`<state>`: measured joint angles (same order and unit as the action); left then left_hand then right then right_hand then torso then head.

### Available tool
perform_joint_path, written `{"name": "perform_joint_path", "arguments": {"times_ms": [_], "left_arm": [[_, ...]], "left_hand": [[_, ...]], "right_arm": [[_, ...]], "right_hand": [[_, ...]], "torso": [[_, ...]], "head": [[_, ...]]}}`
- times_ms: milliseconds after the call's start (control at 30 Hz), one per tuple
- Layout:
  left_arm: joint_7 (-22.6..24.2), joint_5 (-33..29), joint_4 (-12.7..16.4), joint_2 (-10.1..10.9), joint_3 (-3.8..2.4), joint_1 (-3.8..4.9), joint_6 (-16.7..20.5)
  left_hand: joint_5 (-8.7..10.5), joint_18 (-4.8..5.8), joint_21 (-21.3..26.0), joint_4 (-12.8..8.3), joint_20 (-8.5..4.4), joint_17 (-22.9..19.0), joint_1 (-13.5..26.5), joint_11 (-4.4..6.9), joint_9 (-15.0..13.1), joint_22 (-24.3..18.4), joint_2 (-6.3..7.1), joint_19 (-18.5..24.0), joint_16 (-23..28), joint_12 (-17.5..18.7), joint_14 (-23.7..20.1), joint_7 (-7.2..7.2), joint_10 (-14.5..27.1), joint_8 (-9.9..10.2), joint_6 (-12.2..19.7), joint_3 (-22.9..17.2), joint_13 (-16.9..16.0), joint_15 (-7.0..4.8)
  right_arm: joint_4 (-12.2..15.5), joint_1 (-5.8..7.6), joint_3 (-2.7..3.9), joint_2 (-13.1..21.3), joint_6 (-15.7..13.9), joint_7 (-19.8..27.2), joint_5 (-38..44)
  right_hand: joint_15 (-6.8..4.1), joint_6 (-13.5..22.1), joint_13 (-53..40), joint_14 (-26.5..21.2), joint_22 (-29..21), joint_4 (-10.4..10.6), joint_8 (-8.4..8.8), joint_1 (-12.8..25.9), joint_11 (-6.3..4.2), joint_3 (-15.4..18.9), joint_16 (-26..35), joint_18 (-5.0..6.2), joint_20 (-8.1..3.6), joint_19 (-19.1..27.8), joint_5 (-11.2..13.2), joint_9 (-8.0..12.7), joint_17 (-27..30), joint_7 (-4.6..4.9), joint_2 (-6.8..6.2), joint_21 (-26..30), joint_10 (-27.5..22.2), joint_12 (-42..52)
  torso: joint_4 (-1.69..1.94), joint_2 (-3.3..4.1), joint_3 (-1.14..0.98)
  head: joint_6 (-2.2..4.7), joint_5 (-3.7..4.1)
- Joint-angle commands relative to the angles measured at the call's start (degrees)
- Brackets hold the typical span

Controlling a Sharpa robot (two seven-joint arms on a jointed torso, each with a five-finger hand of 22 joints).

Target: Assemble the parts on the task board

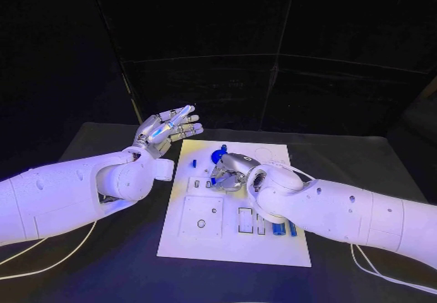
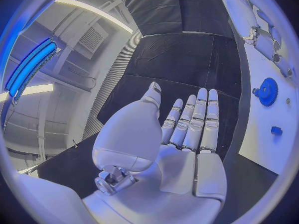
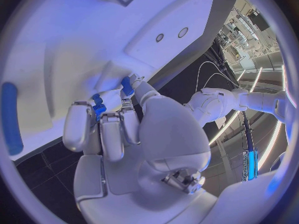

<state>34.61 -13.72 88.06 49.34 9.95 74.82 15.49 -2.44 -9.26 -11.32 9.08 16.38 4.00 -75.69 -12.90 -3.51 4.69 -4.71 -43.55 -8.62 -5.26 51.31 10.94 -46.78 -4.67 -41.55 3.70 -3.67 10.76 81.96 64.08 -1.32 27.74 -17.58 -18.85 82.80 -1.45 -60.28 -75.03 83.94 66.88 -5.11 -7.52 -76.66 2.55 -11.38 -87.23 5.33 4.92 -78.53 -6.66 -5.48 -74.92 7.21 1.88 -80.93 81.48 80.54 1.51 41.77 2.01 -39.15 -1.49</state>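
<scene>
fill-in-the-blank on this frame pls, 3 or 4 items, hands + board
1. The left robot hand is raised beside the task board with its fingers apart, holding ____.
2. The right robot hand is over the board, its fingers closed on a small ____ part.
3. The round blue gear lies on the ____.
4. The board rests on a ____ table.

Missing words: nothing; blue; task board; black
</scene>
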Motion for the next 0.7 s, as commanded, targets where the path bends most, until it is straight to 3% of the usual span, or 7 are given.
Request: {"name": "perform_joint_path", "arguments": {"times_ms": [33, 700], "left_arm": [[0.37, 0.36, -0.05, -0.08, -0.04, 0.09, -0.83], [0.35, 0.36, -0.01, -0.12, -0.04, 0.09, -0.89]], "left_hand": [[-0.21, -0.55, 0.29, -0.4, 0.0, -0.07, -0.16, -0.3, 0.07, -0.05, -0.51, -0.45, 0.33, 0.19, 0.46, 4.7, 0.05, 0.18, 0.03, -0.03, -0.02, 0.07], [-0.21, -0.55, 0.29, -0.4, 0.0, -0.07, -0.16, -0.3, 0.07, -0.05, -0.51, -0.45, 0.33, 0.19, 0.46, 4.7, 0.05, 0.18, 0.03, -0.03, -0.02, 0.07]], "right_arm": [[-0.23, -0.26, -0.27, 0.02, 3.01, -1.01, -0.14], [0.16, -0.37, -0.29, 0.24, 5.74, -1.38, 0.96]], "right_hand": [[-0.09, 0.01, -2.6, 4.56, 0.04, -0.14, 0.17, 0.3, 0.07, -0.33, -0.02, -0.92, -0.26, -0.05, -0.23, -0.06, -7.77, 0.28, -0.3, -0.33, -0.18, -0.2], [0.44, 1.63, -1.5, 4.49, -0.28, -0.49, 1.25, 1.69, 0.7, 0.02, 0.14, -0.87, 0.2, 0.14, -0.24, 0.25, -7.45, 0.99, -2.54, -0.13, -1.24, -1.2]], "torso": [[0.05, -0.01, 0.01], [0.08, 0.02, 0.04]], "head": [[-0.03, -0.09], [-0.58, -0.17]]}}
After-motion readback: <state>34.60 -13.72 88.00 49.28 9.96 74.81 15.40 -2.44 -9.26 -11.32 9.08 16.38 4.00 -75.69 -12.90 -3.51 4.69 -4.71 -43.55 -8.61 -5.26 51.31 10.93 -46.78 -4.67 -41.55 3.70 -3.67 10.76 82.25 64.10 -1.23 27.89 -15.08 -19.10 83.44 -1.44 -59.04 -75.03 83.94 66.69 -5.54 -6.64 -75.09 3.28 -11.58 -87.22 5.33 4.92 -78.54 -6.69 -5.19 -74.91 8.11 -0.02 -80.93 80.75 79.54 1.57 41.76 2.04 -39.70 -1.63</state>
